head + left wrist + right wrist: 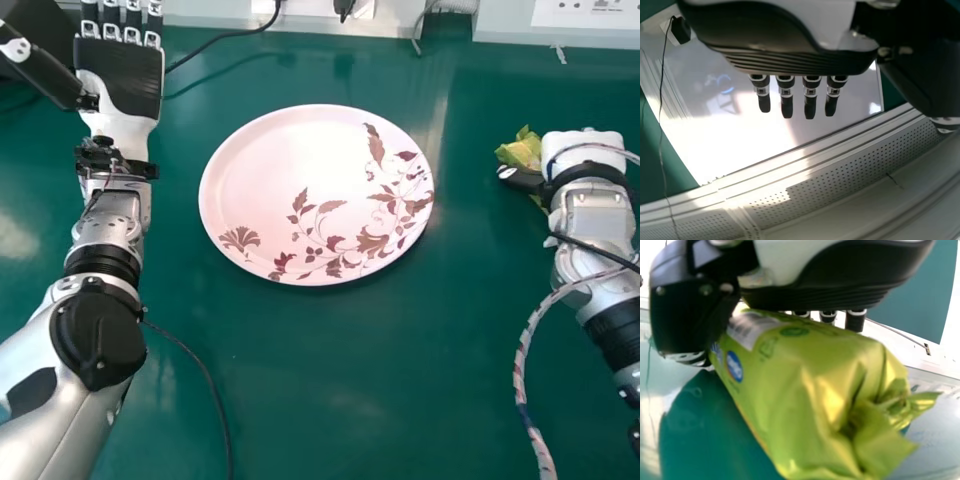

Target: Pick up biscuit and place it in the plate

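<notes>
So, closest to the robot on the shiny dark green tabletop (pixel 330 400), there's a thin black cable (pixel 212 390) running down beside the silver-and-black left forearm (pixel 95 400). Over on the right, a pale braided cable with dark flecks (pixel 522 365) loops off the right arm to the bottom edge of the head view.

Past those, in the middle, sits a big round pale pink plate with brownish leaf-and-flower print (pixel 270 170).

The biscuit is in a crinkly yellow-green foil packet (pixel 790 385), well off to the right of the plate, so not on it. The white-and-black right hand (pixel 583 145) has it gripped, thumb on one side and fingers round behind. The packet hides most of those fingers, so can't tell exactly how they wrap, or if the packet touches the table.

Bit further out at upper left, the white-and-black left hand (pixel 120 95) is released, holding nothing, fingers straight and pointing away from the robot.

Right at the back there's white trunking (pixel 400 18) along the table's far edge, plus a black cable (pixel 222 36) curving out past the left hand.
</notes>
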You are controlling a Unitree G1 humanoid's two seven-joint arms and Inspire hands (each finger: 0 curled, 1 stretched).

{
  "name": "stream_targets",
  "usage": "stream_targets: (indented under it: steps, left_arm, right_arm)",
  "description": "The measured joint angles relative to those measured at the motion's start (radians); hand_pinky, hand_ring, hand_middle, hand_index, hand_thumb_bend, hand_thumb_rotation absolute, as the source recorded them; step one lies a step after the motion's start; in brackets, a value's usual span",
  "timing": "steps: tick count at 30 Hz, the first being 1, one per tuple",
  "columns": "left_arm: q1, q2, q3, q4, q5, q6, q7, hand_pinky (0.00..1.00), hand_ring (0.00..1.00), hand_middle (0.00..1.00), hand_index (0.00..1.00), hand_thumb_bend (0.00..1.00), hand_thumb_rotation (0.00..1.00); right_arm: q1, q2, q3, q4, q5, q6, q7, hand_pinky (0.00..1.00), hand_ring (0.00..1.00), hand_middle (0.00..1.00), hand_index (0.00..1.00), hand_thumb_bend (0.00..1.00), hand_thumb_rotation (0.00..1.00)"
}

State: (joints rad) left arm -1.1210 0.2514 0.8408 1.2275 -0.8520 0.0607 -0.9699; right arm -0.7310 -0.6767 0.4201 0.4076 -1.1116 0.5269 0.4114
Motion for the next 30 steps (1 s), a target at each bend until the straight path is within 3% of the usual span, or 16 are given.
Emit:
stream_targets:
  steps: [5,11,12,16,20,26,30]
  left_arm:
    - [0.000,0.005,0.013,0.002,-0.027,0.027,-0.001,1.00,1.00,1.00,1.00,1.00,0.52]
    - [0.000,0.011,0.015,0.002,-0.034,0.050,-0.017,1.00,1.00,1.00,1.00,1.00,0.52]
    - [0.000,0.013,0.016,0.002,-0.035,0.060,-0.025,1.00,1.00,1.00,1.00,1.00,0.52]
    - [-0.001,0.017,0.029,0.006,-0.060,0.116,-0.035,1.00,1.00,1.00,1.00,1.00,0.51]
    - [-0.002,0.024,0.036,0.013,-0.065,0.140,-0.032,1.00,1.00,1.00,1.00,1.00,0.51]
    - [-0.004,0.025,0.048,0.015,-0.077,0.166,-0.012,1.00,1.00,1.00,1.00,1.00,0.52]
    - [-0.007,0.025,0.061,0.022,-0.104,0.202,0.026,1.00,1.00,1.00,1.00,1.00,0.54]
  right_arm:
    - [0.012,-0.006,-0.002,-0.032,0.000,0.001,0.018,0.49,0.63,0.92,0.89,0.46,0.00]
    - [0.021,-0.012,-0.007,-0.057,0.000,0.002,0.033,0.43,0.61,0.91,0.96,0.34,0.00]
    - [0.022,-0.012,-0.008,-0.060,0.000,0.002,0.033,0.37,0.53,0.90,0.96,0.37,0.00]
    - [0.031,-0.014,-0.013,-0.071,0.001,0.001,0.033,0.34,0.49,0.88,0.93,0.39,0.00]
    - [0.032,-0.014,-0.017,-0.073,0.001,0.001,0.038,0.32,0.46,0.83,0.90,0.38,0.00]
    - [0.033,-0.017,-0.023,-0.077,0.001,-0.003,0.030,0.33,0.42,0.69,0.77,0.38,0.00]
    - [0.037,-0.022,-0.026,-0.084,0.001,-0.005,0.031,0.27,0.39,0.58,0.71,0.32,0.00]
